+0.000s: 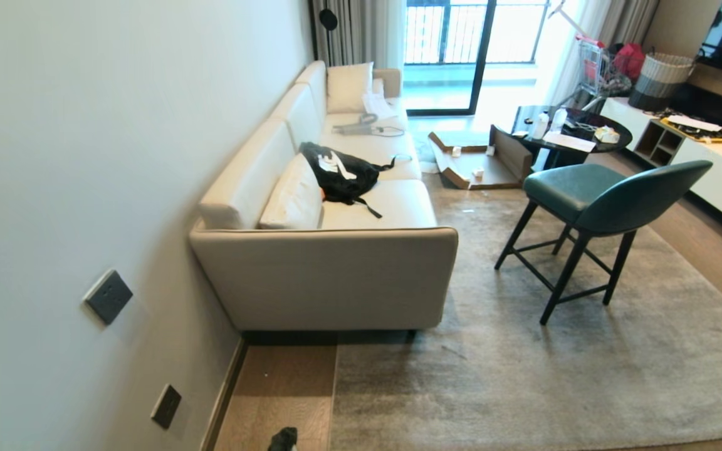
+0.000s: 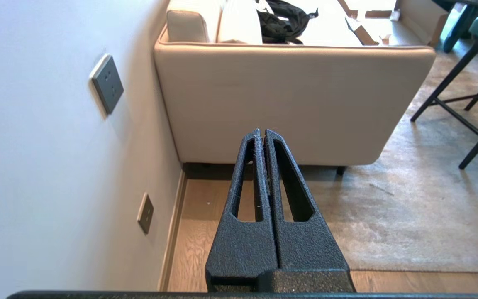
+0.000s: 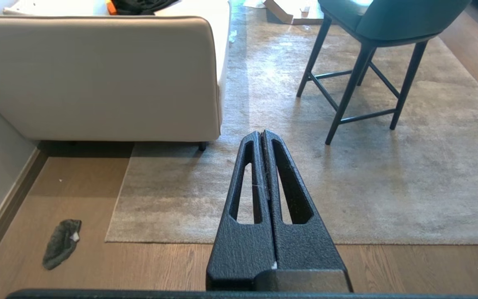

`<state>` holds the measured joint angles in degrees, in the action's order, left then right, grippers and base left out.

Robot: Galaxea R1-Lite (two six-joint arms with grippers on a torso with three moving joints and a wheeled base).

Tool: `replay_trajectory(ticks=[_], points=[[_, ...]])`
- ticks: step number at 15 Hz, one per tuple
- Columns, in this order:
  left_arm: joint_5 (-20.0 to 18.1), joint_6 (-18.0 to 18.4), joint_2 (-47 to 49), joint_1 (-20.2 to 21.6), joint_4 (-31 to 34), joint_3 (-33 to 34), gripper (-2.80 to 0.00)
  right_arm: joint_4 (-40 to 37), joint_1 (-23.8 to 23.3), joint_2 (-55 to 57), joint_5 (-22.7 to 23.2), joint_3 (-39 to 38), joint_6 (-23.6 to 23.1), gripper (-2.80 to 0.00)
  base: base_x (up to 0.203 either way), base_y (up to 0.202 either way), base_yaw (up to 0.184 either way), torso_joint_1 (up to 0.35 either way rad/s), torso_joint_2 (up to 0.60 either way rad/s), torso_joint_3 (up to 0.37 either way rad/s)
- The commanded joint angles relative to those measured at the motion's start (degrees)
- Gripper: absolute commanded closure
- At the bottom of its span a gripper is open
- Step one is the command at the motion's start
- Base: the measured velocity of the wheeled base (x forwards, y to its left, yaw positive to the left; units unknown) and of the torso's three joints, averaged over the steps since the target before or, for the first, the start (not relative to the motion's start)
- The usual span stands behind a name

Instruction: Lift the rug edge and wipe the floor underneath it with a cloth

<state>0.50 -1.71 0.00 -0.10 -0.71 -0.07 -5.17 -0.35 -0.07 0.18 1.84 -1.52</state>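
Note:
The grey-beige rug (image 1: 524, 363) lies flat on the brown plank floor (image 1: 279, 388). Its left rug edge (image 1: 334, 394) runs from under the sofa towards me, and its corner (image 3: 108, 240) meets the near edge (image 3: 388, 243). A small dark grey cloth (image 3: 62, 243) with a white patch lies crumpled on the bare floor (image 3: 160, 265) left of that corner; it also peeks in at the bottom of the head view as the cloth (image 1: 283, 440). My left gripper (image 2: 262, 132) and right gripper (image 3: 262, 133) hang shut and empty above the floor, well short of rug and cloth. Neither arm shows in the head view.
A beige sofa (image 1: 336, 275) stands against the wall (image 1: 85, 188), which carries two sockets, with a black bag (image 1: 339, 175) on its seat. A green chair (image 1: 593, 200) on dark legs stands on the rug. Beyond are cardboard (image 1: 474, 169), a round table (image 1: 574, 134) and a white cabinet (image 1: 712, 169).

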Motion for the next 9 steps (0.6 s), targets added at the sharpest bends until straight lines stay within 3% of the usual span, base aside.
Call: replay_trajectory(ticks=[1,9], points=[[0.0,0.0,0.0,0.0,0.0,0.0,0.0,0.0,0.0,0.1,0.0,0.0,-0.1,0.0,0.0,0.0,0.0,0.214,-0.5,-0.313],[0.0,0.0,0.0,0.0,0.0,0.0,0.0,0.0,0.0,0.1,0.0,0.0,-0.2,0.0,0.0,0.0,0.0,0.153,-0.38,-0.223]])
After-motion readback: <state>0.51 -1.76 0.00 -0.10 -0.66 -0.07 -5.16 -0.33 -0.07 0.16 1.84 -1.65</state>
